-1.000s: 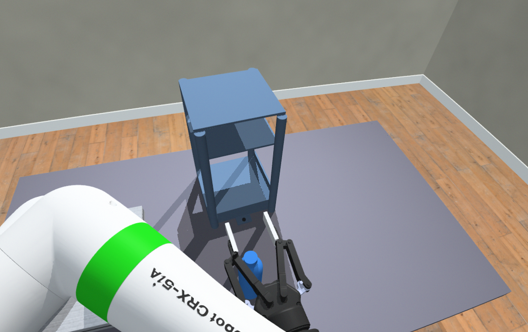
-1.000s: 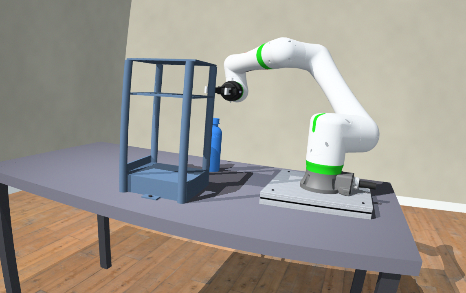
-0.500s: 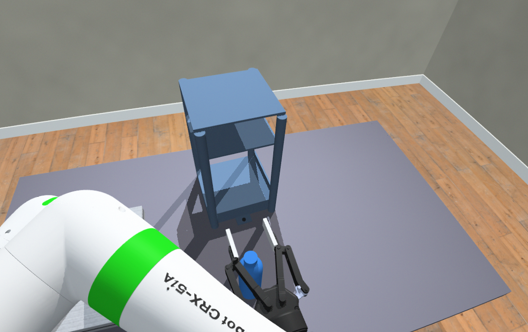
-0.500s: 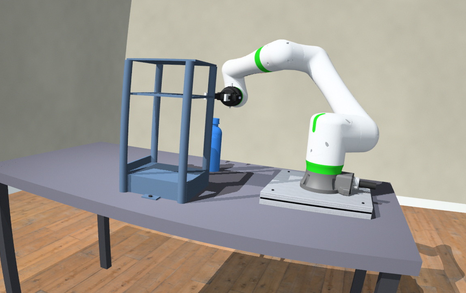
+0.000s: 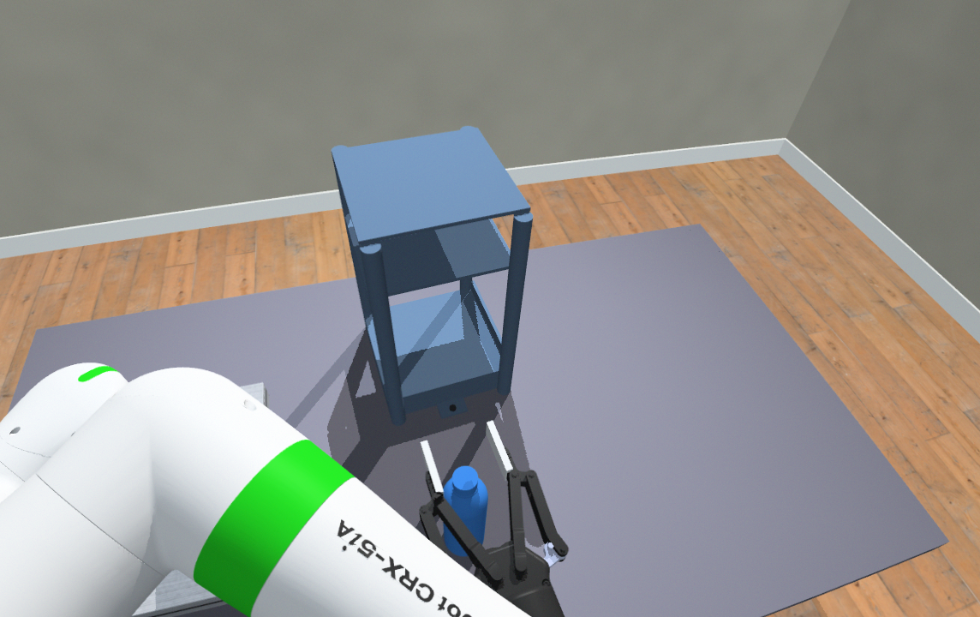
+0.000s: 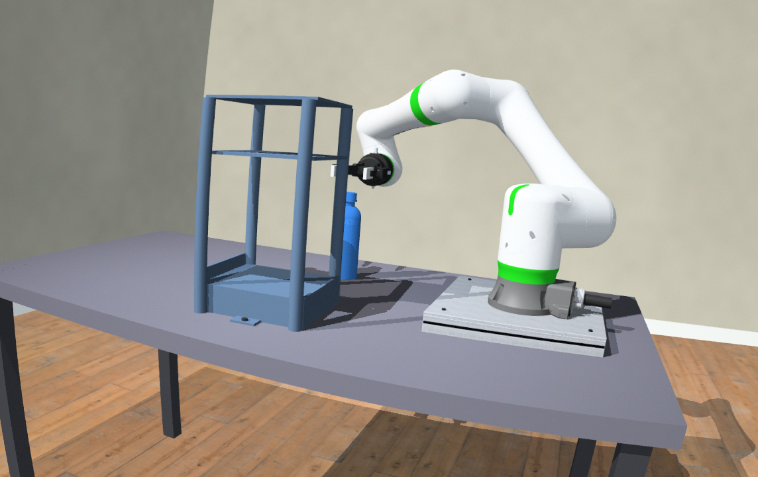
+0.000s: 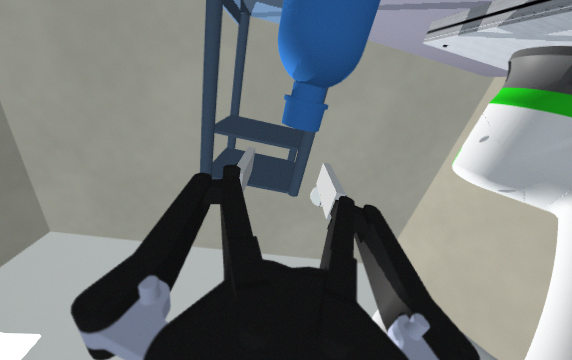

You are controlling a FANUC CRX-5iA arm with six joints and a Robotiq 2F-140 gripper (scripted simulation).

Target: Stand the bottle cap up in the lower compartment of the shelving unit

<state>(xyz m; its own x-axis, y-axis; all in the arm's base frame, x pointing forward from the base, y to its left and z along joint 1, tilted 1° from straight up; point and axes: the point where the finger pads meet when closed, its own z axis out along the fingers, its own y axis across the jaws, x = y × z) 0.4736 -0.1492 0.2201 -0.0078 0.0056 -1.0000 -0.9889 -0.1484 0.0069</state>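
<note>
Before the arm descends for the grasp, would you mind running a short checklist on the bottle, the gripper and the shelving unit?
1. Bottle upright on the table, cap up: ok.
2. Gripper open with nothing between the fingers: ok.
3. Opening wider than the bottle body: cannot tell; the gap looks close to the bottle's width.
4. Gripper at grasp height: not ok; it sits above the cap, level with the middle shelf.
5. Fingers clear of the shelving unit: ok in the top view, though close to its front posts.
6. Lower compartment free of objects: ok.
</note>
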